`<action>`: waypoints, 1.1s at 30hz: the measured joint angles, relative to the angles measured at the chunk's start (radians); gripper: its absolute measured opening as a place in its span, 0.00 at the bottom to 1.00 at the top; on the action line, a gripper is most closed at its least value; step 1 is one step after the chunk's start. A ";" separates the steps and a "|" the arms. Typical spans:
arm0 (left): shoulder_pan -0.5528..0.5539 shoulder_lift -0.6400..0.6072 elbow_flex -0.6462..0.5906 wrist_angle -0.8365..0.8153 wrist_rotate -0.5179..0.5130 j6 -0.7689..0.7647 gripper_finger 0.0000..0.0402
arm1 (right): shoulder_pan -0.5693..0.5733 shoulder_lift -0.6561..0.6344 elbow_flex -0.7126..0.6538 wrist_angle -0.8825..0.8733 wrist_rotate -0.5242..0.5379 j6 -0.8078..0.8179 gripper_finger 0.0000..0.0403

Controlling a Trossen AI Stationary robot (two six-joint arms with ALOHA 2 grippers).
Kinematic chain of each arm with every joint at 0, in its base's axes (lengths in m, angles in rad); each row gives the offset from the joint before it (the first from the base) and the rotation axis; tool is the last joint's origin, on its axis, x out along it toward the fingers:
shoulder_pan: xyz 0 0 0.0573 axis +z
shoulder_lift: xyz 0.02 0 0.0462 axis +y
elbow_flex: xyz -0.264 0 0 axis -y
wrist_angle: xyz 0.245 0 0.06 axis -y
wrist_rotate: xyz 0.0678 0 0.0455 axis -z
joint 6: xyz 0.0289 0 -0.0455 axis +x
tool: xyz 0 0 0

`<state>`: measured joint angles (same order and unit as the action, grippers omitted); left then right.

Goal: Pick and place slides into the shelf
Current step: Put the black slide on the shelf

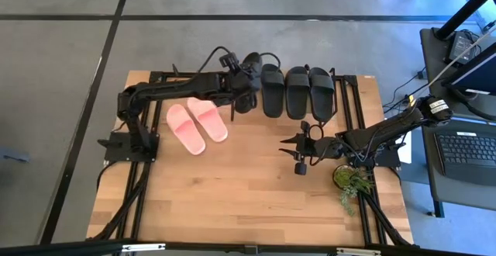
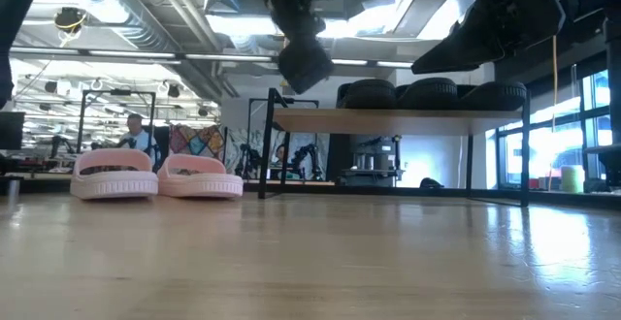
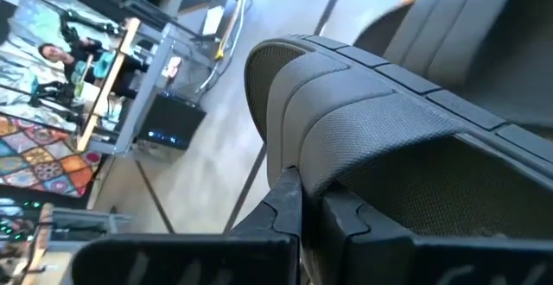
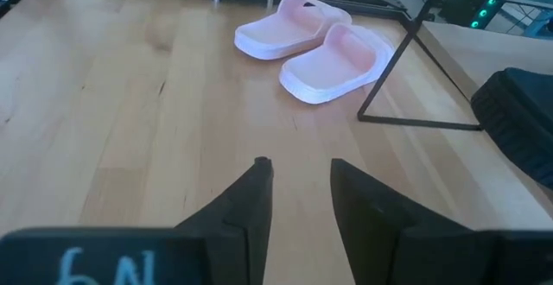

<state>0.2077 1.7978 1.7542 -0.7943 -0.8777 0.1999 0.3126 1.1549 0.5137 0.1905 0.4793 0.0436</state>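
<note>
Left gripper [image 1: 242,85] was at the far edge of the counter [image 1: 256,202], over the left end of the shelf [image 2: 398,120]. Its jaws were closed on the strap edge of a black slide [image 3: 406,138]; the left wrist view showed the fingers [image 3: 289,203] pinching that edge. Holding it by the strap likely let the sole hang free so it could be set flat on the top board.

Three other black slides [image 1: 298,91] already sat side by side on the shelf top, toward its right end. That left the slot at the left end open, which is probably why the arm carried the fourth one there. I couldn't tell whether the held slide was touching the board yet.

The pink pair [image 1: 196,124] lay on the counter just left of the shelf, side by side, near the far left corner, untouched. Judging by that, four of six were placed or nearly so, with the pink two left.

Right gripper [image 1: 301,149] waited well above the counter, just right of its middle, well apart from the shelf, jaws open and empty, pointing toward the pink pair. It was possibly staged for that pickup. A small potted plant [image 1: 350,182] stood beside that arm.
</note>
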 joint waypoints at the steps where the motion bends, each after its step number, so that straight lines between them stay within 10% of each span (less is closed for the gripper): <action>1: 0.007 0.010 0.000 -0.001 0.000 0.004 0.00 | 0.000 0.000 0.000 0.000 0.000 0.000 0.30; 33: 0.072 0.077 0.000 0.040 0.077 0.026 0.01 | 0.000 0.003 0.000 -0.012 0.000 0.006 0.30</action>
<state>0.2800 1.8748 1.7538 -0.7547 -0.8005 0.2254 0.3122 1.1576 0.5140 0.1780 0.4793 0.0493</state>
